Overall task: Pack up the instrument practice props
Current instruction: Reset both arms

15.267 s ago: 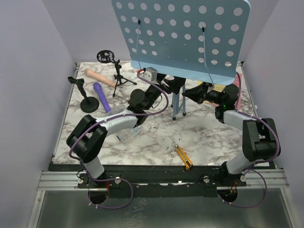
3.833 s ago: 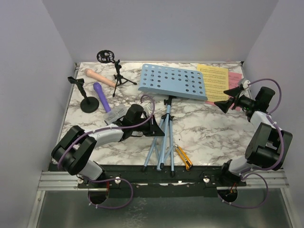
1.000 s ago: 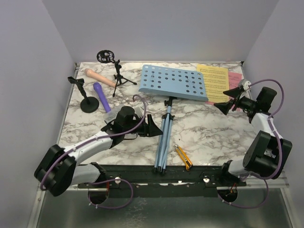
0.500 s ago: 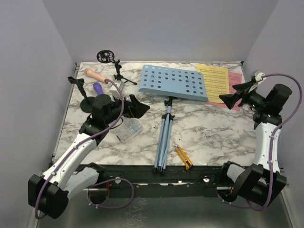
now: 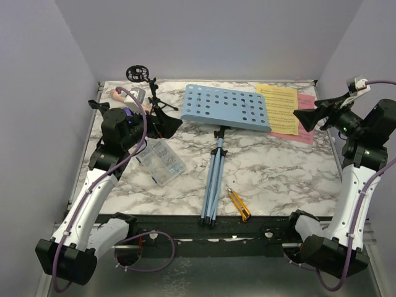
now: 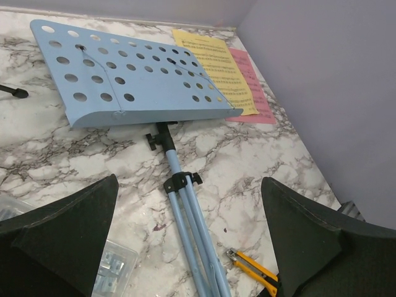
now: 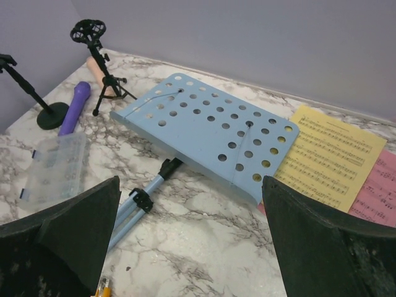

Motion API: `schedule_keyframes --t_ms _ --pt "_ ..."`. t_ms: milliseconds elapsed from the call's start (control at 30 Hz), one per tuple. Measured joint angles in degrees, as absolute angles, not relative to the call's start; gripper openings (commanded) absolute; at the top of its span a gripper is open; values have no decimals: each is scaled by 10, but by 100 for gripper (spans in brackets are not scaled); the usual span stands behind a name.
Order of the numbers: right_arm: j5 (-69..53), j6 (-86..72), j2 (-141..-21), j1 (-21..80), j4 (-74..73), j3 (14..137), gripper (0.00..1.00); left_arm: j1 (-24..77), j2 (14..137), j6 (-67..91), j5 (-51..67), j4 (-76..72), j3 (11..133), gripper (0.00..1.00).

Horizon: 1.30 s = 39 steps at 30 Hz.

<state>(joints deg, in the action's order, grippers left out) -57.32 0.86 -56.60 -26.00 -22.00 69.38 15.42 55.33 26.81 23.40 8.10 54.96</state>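
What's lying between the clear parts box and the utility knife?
The folded light-blue tripod legs lie between clear box and utility knife, clearest in the top view.

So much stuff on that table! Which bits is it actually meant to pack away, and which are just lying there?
For the job: blue music rack, yellow page, pink page, purple microphone, beige microphone, tripod mic mount, round-base mic mount.

Just lying about: clear plastic box, utility knife.
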Motion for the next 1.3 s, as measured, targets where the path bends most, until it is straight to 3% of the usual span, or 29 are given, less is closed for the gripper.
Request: schedule_keyframes --t_ms 400,1300 --pt "-572 -86 -501 -260 -239 713 100 153 492 290 238 96 563 99" --pt "-617 -138 -496 -260 -321 785 100 153 432 307 241 130 554 99"
